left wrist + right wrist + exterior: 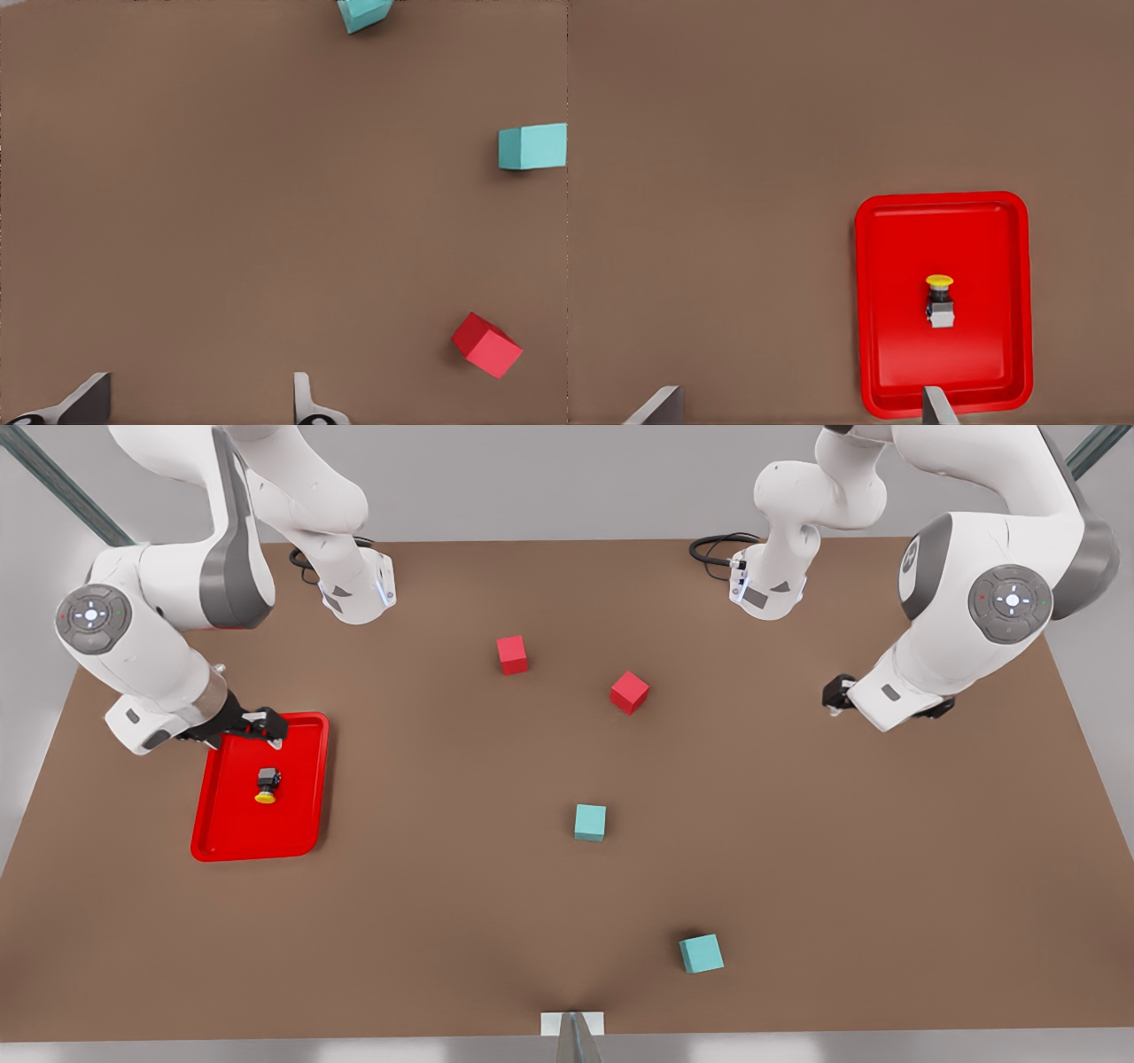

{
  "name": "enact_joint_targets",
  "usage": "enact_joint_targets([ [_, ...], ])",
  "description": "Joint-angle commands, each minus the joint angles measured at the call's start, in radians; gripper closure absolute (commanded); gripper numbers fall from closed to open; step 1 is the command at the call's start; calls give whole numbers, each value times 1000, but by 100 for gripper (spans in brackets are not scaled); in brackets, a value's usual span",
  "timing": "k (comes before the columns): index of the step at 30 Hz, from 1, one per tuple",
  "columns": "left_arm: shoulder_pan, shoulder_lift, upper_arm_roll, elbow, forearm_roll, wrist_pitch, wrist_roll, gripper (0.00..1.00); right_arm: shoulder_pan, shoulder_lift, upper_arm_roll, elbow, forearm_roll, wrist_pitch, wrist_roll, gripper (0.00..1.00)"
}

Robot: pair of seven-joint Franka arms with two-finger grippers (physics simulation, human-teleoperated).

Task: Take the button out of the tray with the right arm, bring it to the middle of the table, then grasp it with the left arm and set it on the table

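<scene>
**Reaching for the button in the tray**

In the front view we see the brown tabletop (797,850) with the red tray (301,833) near its edge on the front view's left. The button (267,785) lies in the tray, toward the middle, tipped on its side with the yellow cap pointing at the near edge. The right arm (151,673) leans in from that side, and its right pincer (257,728) hangs over the tray's far rim, just short of the button and holding nothing. The left arm (939,673) waits near the opposite edge, its left pincer (837,691) mostly hidden behind the wrist. Two red cubes (512,654) sit toward the far middle and two teal cubes (590,822) toward the near middle, all well apart from the tray.

In the left wrist view we see bare tabletop, one red cube (487,345) and two teal cubes (532,146); the left pincer's fingertips (89,403) stand wide apart.

In the right wrist view the tray (877,292) and button (940,301) lie ahead, and the right pincer's fingertips (935,407) are spread, one over the tray's rim.

We judge the first step is in hand: the approach. The next move calls for centring over the button, coming down, and closing on its small body without nudging it.

The tabletop is matte and flat; pale grey walls and floor surround it.
</scene>
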State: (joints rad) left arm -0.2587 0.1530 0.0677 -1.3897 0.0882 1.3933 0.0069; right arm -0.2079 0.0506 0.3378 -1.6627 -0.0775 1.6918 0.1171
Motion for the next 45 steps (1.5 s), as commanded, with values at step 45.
enact_joint_targets([
  [45,-13,117,-3,6,-1,87,1,0,-392,411,7,-474,-234,793,-257,0],
])
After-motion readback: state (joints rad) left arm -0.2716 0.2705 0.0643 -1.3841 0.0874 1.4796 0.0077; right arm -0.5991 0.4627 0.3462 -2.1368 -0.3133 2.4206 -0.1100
